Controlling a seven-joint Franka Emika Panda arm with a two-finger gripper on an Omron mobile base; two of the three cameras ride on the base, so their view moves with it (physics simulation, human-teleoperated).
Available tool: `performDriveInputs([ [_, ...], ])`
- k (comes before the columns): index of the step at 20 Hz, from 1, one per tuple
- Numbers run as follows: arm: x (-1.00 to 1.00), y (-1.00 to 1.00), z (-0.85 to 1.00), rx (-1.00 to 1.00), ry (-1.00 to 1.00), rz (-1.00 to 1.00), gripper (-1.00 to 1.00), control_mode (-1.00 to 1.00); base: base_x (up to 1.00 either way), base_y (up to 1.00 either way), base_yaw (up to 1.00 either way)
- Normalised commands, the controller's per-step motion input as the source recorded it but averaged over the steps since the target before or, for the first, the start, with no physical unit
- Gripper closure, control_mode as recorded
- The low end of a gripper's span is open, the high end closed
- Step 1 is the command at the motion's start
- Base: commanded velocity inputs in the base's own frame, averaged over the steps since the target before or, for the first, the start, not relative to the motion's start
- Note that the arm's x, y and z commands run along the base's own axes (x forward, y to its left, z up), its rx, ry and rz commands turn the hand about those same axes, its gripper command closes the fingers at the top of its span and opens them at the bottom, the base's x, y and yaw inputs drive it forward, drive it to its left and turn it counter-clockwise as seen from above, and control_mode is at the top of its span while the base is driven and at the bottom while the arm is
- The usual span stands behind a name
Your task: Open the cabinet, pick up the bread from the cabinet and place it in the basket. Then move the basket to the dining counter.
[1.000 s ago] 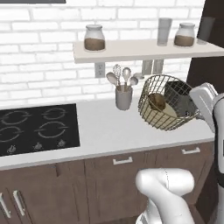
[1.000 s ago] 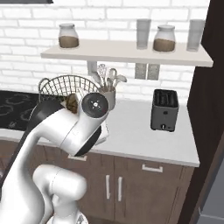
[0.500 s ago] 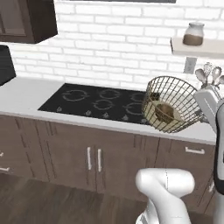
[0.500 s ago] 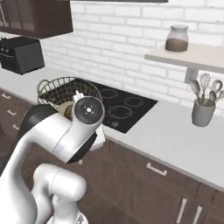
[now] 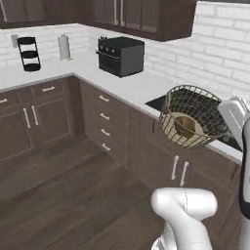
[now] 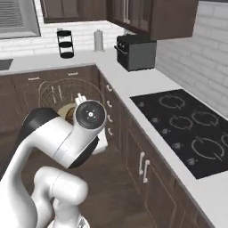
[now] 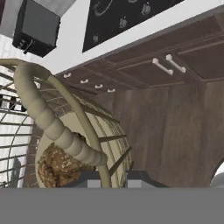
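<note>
right now the gripper (image 7: 108, 177) is pressed together on the rim of the basket (image 5: 191, 116), its two dark finger tips pinching the pale wire just where the thick beaded rim band curves down in the hand view. the basket hangs in the air, tipped so its open mouth faces the left base camera, in front of the dark brown lower cabinets (image 5: 110, 132) and clear of the white worktop (image 5: 128, 87) behind it. the bread (image 7: 59, 164), a lumpy dark brown loaf, lies inside the basket on its tan bottom; in the left base view it shows as a brown lump (image 5: 185, 126) low in the mesh bowl. in the right base view the basket (image 6: 52, 93) is seen faintly behind the white arm, with the loaf (image 6: 69, 113) just peeking beside the round joint.

the black hob (image 6: 191, 130) is set into the worktop to the right of the arm, and a black toaster oven (image 5: 121, 55) stands further along the same run, toward the corner. on the adjoining stretch of worktop a black three-tier stand (image 5: 29, 53) and a paper towel roll (image 5: 64, 47) stand near each other against the white brick wall (image 5: 225, 44). dark upper cabinets (image 5: 137, 16) hang above the oven. the floor (image 5: 73, 200) is dark wood planks.
</note>
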Motion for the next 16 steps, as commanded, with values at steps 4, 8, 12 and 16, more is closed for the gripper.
performDriveInputs([
  [4, 0.0, 0.0, 0.0, 0.0, 0.0, 0.0, 1.0, 1.0, 0.0, 0.0, 1.0],
  [8, 0.0, 0.0, 0.0, 0.0, 0.0, 0.0, 1.0, 1.0, 0.01, 0.0, 1.0],
  [12, 0.0, 0.0, 0.0, 0.0, 0.0, 0.0, 1.0, 1.0, 0.01, 0.0, 1.0],
  [16, 0.0, 0.0, 0.0, 0.0, 0.0, 0.0, 1.0, 1.0, 0.0, 0.0, 1.0],
])
